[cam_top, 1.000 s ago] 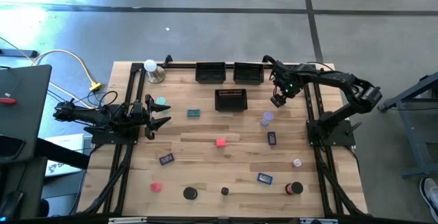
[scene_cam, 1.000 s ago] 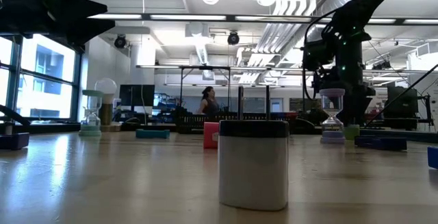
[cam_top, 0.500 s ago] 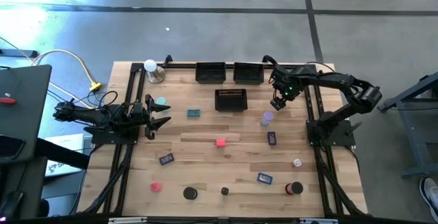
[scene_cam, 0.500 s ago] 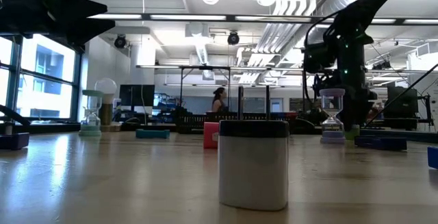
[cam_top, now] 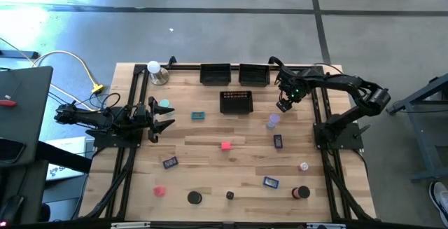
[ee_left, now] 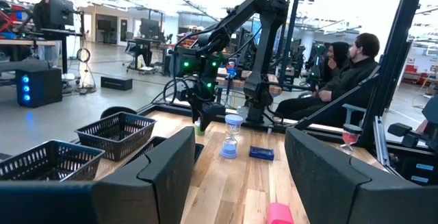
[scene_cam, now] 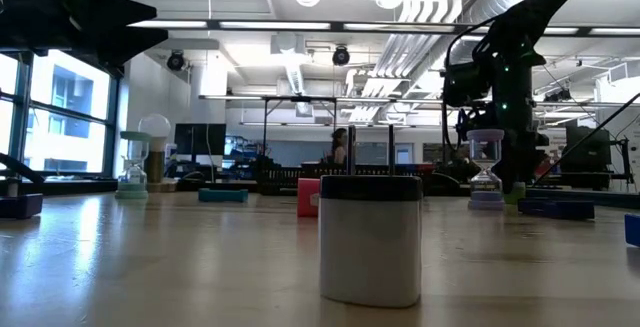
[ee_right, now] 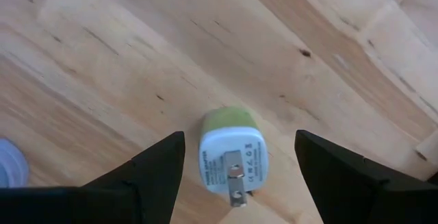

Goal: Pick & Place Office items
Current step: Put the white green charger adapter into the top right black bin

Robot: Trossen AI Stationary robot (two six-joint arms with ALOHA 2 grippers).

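Observation:
My right gripper hangs open near the table's far right corner, pointing down. A small plug adapter, green with a white pronged face, stands upright on the wood between its fingers without touching them. The lavender hourglass stands just nearer. Scattered on the table are a pink cube, dark blue blocks, a teal block, a pink round piece, a black disc and a red-black roll. My left gripper waits open at the left edge beside a teal hourglass.
Three black mesh trays sit at the far middle. A white ball on a metal base stands at the far left corner. Black frame rails run along both sides. People sit beyond the table.

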